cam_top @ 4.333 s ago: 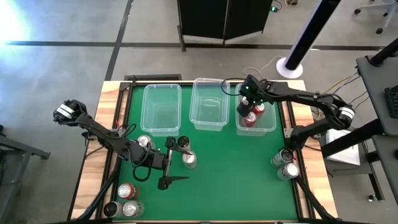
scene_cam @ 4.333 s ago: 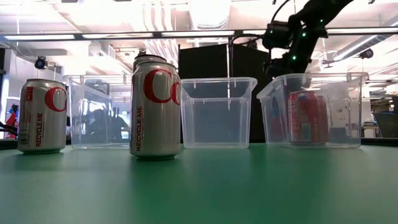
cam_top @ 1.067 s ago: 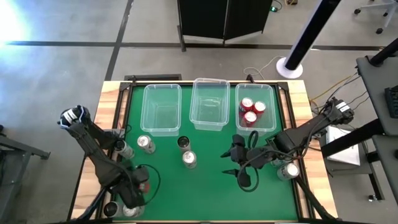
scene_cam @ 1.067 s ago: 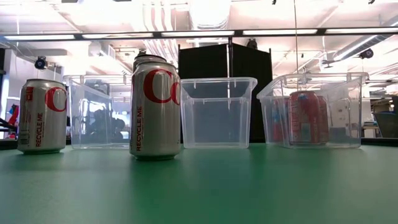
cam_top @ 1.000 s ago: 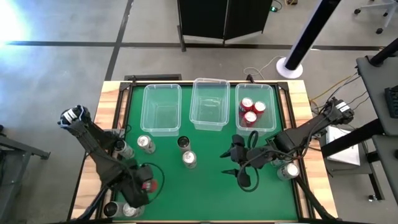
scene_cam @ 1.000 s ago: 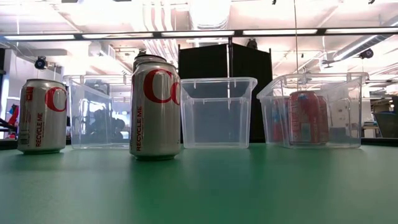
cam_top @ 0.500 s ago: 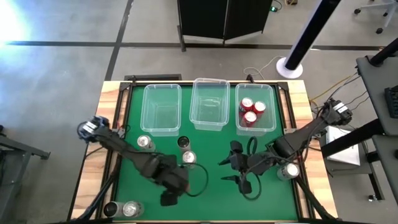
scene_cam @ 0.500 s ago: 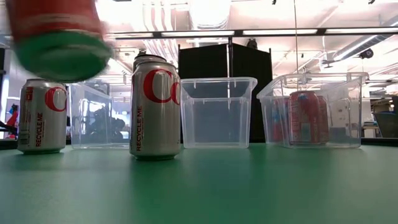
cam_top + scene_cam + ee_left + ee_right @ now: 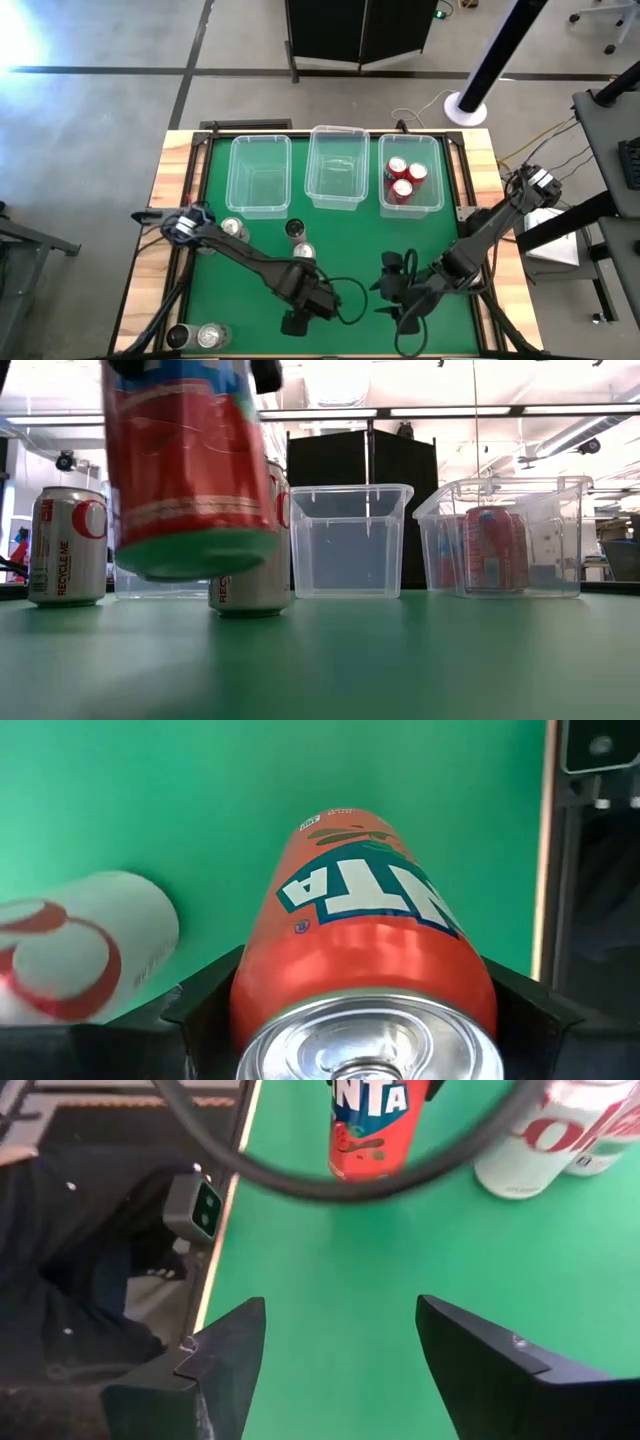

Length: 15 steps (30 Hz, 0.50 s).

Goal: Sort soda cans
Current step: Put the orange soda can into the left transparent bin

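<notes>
Orange soda can (image 9: pixel 365 960) in left gripper (image 9: pixel 297 322), above open green mat (image 9: pixel 355 235)

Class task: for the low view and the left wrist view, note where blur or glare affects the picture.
Low view: the red cylindrical metal can, held close to the lens, looks smeared; ceiling lights glare white. Left wrist view: the can's silver top is soft between the left gripper jaws.

The held red can (image 9: pixel 185 470) is blurred, its top cut off.
</notes>
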Available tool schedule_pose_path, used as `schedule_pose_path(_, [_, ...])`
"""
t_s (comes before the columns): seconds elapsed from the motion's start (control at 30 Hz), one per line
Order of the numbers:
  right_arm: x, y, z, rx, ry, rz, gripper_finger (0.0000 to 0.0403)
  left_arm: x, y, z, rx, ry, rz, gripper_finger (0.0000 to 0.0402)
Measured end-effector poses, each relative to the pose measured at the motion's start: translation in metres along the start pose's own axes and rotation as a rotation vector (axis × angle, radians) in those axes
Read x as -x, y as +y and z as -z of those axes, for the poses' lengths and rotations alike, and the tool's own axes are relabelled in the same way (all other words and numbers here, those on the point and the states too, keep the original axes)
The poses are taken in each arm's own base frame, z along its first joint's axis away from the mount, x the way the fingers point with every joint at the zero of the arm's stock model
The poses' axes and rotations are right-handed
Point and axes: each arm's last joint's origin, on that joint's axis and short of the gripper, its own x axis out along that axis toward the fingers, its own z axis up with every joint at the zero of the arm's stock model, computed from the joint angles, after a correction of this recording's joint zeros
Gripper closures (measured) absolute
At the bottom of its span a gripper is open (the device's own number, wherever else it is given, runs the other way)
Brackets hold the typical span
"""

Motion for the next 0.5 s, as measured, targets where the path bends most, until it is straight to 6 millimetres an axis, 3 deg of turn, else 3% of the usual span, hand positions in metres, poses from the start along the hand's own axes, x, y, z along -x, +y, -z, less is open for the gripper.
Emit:
schedule_pose_path(0.2, [-0.020,0.004,0.004,0.018,0.044,0.024,0.0100,-0.016,0.002,-0.008,-0.004,0.022,-0.011,0.0108])
schedule_pose_path(0.5, [-0.033,0.012,-0.003,0.112,0.053,0.026,0.0038,-0.021,0.004,-0.009,0.003,0.003,-0.085,0.0037])
